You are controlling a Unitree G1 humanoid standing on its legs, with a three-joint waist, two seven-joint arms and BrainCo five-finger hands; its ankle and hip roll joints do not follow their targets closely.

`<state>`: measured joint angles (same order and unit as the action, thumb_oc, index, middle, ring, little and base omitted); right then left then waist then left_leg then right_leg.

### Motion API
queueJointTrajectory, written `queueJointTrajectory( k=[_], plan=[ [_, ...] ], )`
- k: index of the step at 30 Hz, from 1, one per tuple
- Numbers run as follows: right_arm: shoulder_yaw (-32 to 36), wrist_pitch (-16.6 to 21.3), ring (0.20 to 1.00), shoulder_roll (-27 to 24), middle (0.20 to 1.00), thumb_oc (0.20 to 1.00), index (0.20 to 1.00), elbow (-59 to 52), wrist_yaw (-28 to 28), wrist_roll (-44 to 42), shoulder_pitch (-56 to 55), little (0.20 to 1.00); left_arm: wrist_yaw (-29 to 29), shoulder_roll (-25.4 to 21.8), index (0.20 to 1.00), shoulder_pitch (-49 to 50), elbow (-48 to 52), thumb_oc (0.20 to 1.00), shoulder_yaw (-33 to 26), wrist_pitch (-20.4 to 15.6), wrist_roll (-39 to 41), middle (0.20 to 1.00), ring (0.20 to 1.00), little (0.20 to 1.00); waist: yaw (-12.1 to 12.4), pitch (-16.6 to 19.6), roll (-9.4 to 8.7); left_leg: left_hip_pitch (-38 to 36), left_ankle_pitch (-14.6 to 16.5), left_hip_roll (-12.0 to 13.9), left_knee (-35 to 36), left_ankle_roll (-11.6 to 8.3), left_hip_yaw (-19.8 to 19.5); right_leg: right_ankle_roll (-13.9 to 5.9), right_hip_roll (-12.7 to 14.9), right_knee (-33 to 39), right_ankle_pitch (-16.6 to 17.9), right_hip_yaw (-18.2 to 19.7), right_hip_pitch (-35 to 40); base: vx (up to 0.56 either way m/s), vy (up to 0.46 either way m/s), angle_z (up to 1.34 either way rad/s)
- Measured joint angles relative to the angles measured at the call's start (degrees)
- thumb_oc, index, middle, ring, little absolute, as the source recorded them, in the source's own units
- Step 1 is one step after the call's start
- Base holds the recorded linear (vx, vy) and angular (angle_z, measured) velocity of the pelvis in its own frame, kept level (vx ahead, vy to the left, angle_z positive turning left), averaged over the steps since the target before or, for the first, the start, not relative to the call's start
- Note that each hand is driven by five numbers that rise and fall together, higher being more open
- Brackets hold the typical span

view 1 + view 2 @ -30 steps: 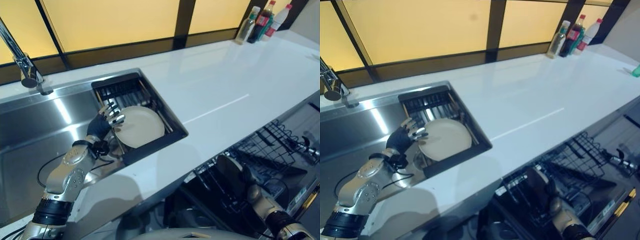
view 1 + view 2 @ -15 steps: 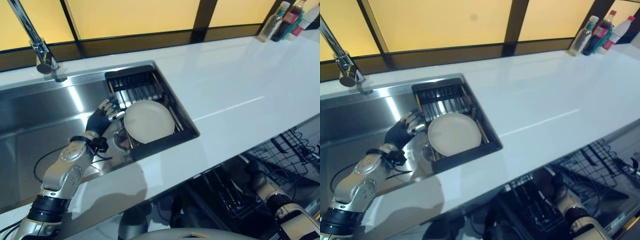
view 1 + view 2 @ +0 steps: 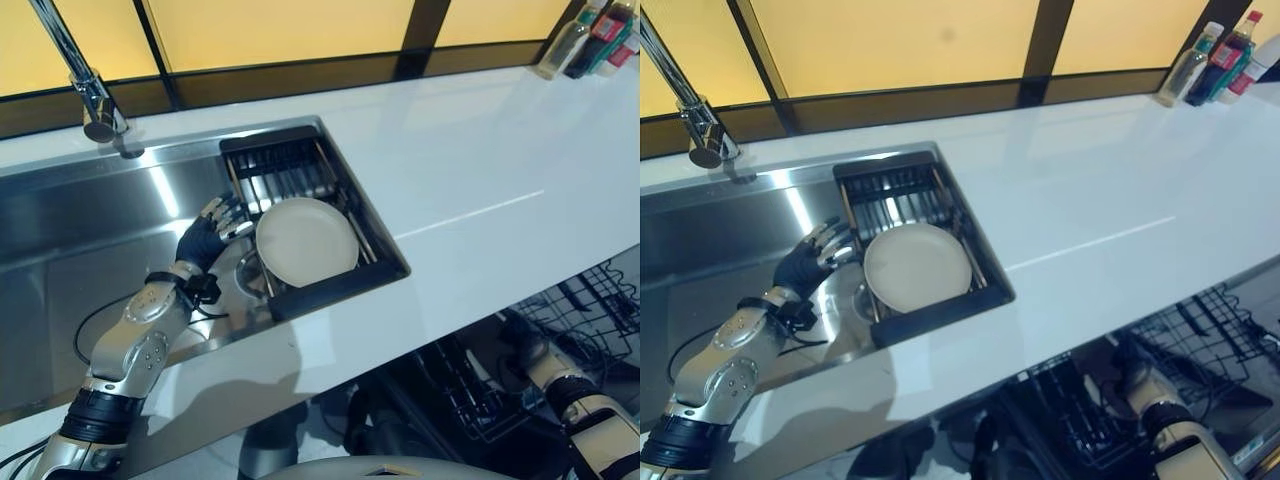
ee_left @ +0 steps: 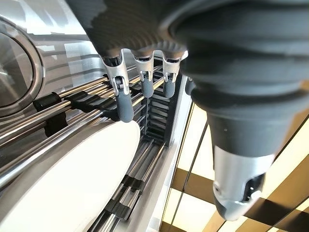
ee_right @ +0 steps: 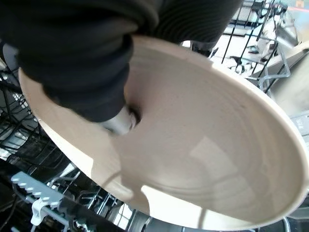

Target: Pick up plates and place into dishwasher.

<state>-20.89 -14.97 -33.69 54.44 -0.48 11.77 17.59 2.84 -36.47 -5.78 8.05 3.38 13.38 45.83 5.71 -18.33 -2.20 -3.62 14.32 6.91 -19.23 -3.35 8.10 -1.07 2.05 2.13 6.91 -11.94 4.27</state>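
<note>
Just beside the left hand [image 3: 205,238], whose fingers [image 4: 124,99] are straight and spread, one cream plate [image 3: 306,241] lies on the sink rack [image 3: 275,175]. Over the dishwasher rack [image 5: 34,208], the right hand [image 5: 91,72] clamps another plate [image 5: 203,159].

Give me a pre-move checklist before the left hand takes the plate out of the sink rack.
1. Left hand beside the round cream plate, at its sink-side edge: ok.
2. Left hand open, fingers straight above the plate's rim: ok.
3. Plate gripped: not ok, no finger is curled round it.
4. Plate lies flat on the black sink rack, nothing stacked on it: ok.
5. Right hand free: not ok, a second cream plate is held in it over the black wire dishwasher rack.
6. Right hand's grip on that plate: ok.
</note>
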Motion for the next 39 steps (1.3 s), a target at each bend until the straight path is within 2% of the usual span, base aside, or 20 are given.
queueJointTrajectory(
  k=[7, 14, 28, 33, 39],
  plan=[
    [0.04, -0.38, 1.0, 2.83, 1.0, 1.0, 1.0, 0.03, 1.35, -0.04, -0.13, 1.0, -0.46, 0.71, 1.0, 2.38, 0.0, 1.0, -0.08, 1.01, -0.12, 1.0, 1.0, 1.0, 0.61, 0.64, -0.07, -2.19, -0.05, -0.18, 0.54, 0.06, 0.2, -0.07, 0.14, 0.22, -0.31, 0.14, 2.02, 0.05, 0.031, 0.0],
    [0.34, -0.28, 1.0, 8.89, 1.0, 1.0, 1.0, -0.12, 2.32, -0.03, -2.72, 1.0, -0.67, 1.85, 1.0, 3.67, 0.36, 1.0, -0.16, 1.04, -0.16, 1.0, 1.0, 1.0, 0.83, 3.16, -0.93, -3.18, -0.13, -0.3, 0.91, 0.19, 0.76, -0.12, 0.24, 0.17, -0.24, 0.54, 2.63, 0.03, 0.048, -0.03],
    [2.32, -1.47, 1.0, 8.12, 1.0, 1.0, 1.0, -0.48, 3.18, -0.24, -7.3, 1.0, -0.64, 3.93, 1.0, 7.98, 0.46, 1.0, -2.47, 0.95, -0.26, 1.0, 1.0, 1.0, 1.21, 4.38, -1.79, -7.08, -1.55, -1.23, 4.7, 0.52, 2.41, -0.43, 0.94, 0.23, -0.32, 1.56, 4.39, 0.01, 0.02, -0.03],
    [5.44, -1.84, 1.0, 7.98, 1.0, 1.0, 1.0, -6.45, 2.98, -3.3, -10.84, 1.0, -0.63, 3.87, 1.0, 8.42, 0.76, 1.0, -2.64, 0.9, -2.01, 1.0, 1.0, 1.0, 0.99, 4.42, -2.18, -8.0, -1.87, -1.36, 5.43, 0.53, 2.91, -0.45, 1.0, 0.23, -0.32, 1.88, 4.76, 0.0, 0.014, -0.02],
    [9.7, -4.69, 1.0, 7.84, 1.0, 1.0, 1.0, -19.48, 2.05, -5.74, -19.49, 1.0, -0.7, 4.02, 1.0, 12.2, 3.0, 1.0, -6.3, 0.81, -2.37, 1.0, 1.0, 1.0, -1.61, 4.24, -2.96, -8.85, -2.0, -1.35, 5.97, 0.47, 3.03, -0.58, 0.87, 0.61, -0.33, 1.95, 5.59, 0.04, 0.027, 0.0]
  ],
)
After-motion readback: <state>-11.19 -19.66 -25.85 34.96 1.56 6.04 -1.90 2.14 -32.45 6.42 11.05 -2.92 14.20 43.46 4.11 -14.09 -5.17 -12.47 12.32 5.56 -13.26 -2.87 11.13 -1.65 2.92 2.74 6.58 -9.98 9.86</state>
